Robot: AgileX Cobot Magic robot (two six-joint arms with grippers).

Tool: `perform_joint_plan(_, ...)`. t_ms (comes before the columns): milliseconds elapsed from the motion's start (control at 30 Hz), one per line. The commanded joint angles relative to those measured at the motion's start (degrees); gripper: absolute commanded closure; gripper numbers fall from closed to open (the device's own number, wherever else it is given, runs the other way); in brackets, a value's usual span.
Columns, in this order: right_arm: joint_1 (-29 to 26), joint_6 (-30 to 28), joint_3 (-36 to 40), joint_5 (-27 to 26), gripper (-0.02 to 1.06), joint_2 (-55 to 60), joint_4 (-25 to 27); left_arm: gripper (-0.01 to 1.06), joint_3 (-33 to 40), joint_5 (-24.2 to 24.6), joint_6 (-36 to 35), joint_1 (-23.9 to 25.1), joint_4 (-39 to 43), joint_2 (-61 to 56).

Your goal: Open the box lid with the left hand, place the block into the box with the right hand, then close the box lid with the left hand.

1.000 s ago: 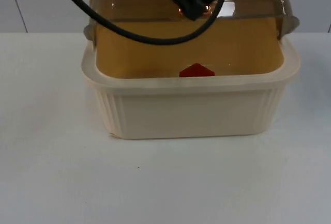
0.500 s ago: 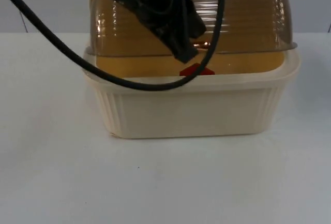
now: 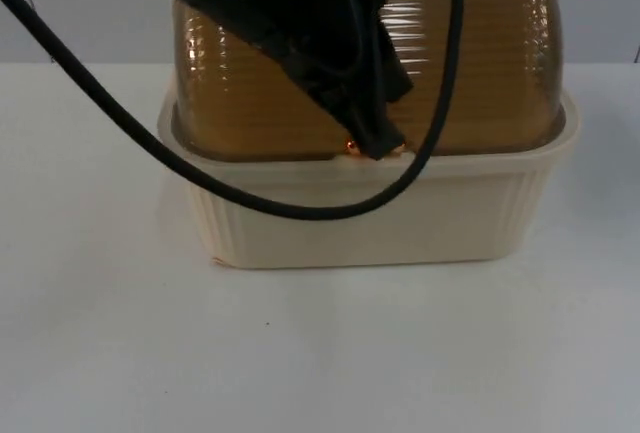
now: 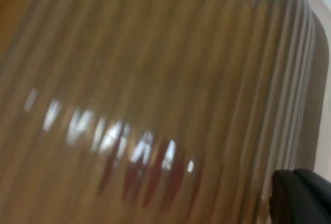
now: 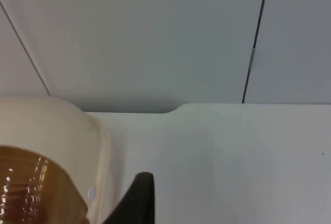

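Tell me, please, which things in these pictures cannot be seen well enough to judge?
- Red block: a dim smear behind the ribbed amber plastic lid in the left wrist view; its shape and position are unclear.
- Left claw: dark against the lid's front edge in the top view; open or shut cannot be told.
- Cream plastic box: its inside is covered by the lid.
- Right claw: one black fingertip, cut off by the edge.

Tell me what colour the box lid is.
Translucent amber-brown with fine ribbing; the lid shows best in the top view.
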Motion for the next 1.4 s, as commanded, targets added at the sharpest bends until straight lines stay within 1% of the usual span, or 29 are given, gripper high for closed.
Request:
perform_joint_plan(0,0.1,-0.2,0.2,0.4,0.08,-0.5,0.2,1.05,1.3,-2.7,0.3,-0.9,-1.0,-0.5)
perform_joint_plan(200,0.1,-0.2,0.2,0.4,0.08,-0.5,0.2,1.05,1.7,-2.6,0.0,-3.1,-2.2,-3.3)
perform_joint_plan(333,0.1,-0.2,0.2,0.5,0.08,-0.5,0.2,1.05,1.7,-2.7,-0.8,-5.6,-4.3,-8.7)
perform_joint_plan(367,0.1,-0.2,0.2,0.5,0.08,-0.5,0.2,1.05,1.7,-2.7,-0.8,-5.6,-4.3,-8.7)
perform_joint_plan(433,0.1,-0.2,0.2,0.4,0.08,-0.5,0.3,1.05,1.7,-3.4,-1.5,-6.2,-4.3,-12.8)
perform_joint_plan(500,0.1,-0.2,0.2,0.7,0.08,-0.5,0.3,1.05,1.7,-6.0,-3.8,-6.1,-4.3,-17.2)
perform_joint_plan(533,0.1,-0.2,0.2,0.7,0.08,-0.5,0.3,1.05,1.7,-6.0,-3.8,-6.1,-4.3,-17.2)
perform_joint_plan(567,0.1,-0.2,0.2,0.7,0.08,-0.5,0.3,1.05,1.7,-8.1,-4.8,-5.9,-4.3,-19.5)
perform_joint_plan(667,0.1,-0.2,0.2,0.9,0.08,-0.5,0.3,1.05,1.7,-12.8,-6.8,-3.1,-4.3,-25.8)
perform_joint_plan(700,0.1,-0.2,0.2,0.9,0.08,-0.5,0.3,1.05,1.7,-14.2,-7.7,-1.4,-4.3,-27.8)
perform_joint_plan(733,0.1,-0.2,0.2,0.9,0.08,-0.5,0.3,1.05,1.7,-14.2,-7.7,-1.4,-4.3,-27.8)
perform_joint_plan(800,0.1,-0.2,0.2,0.9,0.08,-0.5,0.3,1.05,1.7,-16.5,-10.6,3.2,-4.3,-31.0)
perform_joint_plan(867,0.1,-0.2,0.2,0.9,0.08,-0.5,0.3,1.05,1.7,-16.9,-14.2,8.7,-4.3,-33.2)
perform_joint_plan(900,0.1,-0.2,0.2,0.9,0.08,-0.5,0.3,1.05,1.7,-16.9,-14.2,8.7,-4.3,-33.2)
perform_joint_plan(933,0.1,-0.2,0.2,0.9,0.08,-0.5,0.3,1.05,1.7,-16.8,-15.8,12.1,-4.3,-33.9)
perform_joint_plan(1000,0.1,-0.2,0.2,0.9,0.08,-0.5,0.3,1.05,1.7,-15.4,-20.2,18.7,-4.6,-34.4)
perform_joint_plan(1067,0.1,-0.2,0.2,1.0,0.08,-0.5,0.3,1.05,1.7,-11.4,-25.6,26.2,-4.6,-34.2)
perform_joint_plan(1100,0.1,-0.2,0.2,1.0,0.08,-0.5,0.3,1.05,1.7,-11.4,-25.6,26.2,-4.6,-34.2)
perform_joint_plan(1133,0.1,-0.2,0.2,1.0,0.08,-0.5,0.3,1.05,1.9,-9.2,-27.9,29.2,-4.6,-33.8)
perform_joint_plan(1167,0.1,-0.2,0.2,1.1,0.08,-0.5,0.3,1.05,2.4,-8.6,-29.2,32.2,-4.6,-33.5)
perform_joint_plan(1233,0.1,-0.2,0.2,1.1,0.08,-0.5,0.3,1.05,3.7,-9.4,-29.8,36.1,-4.6,-33.0)
perform_joint_plan(1267,0.1,-0.2,0.2,1.1,0.08,-0.5,0.3,1.05,3.7,-9.4,-29.8,36.1,-4.6,-33.0)
perform_joint_plan(1300,0.1,-0.2,0.2,1.1,0.08,-0.5,0.3,1.05,4.3,-9.4,-30.6,37.3,-5.1,-32.6)
perform_joint_plan(1367,0.1,-0.2,0.2,0.9,0.08,-0.5,0.3,1.05,6.6,-10.0,-30.6,38.1,-5.8,-31.8)
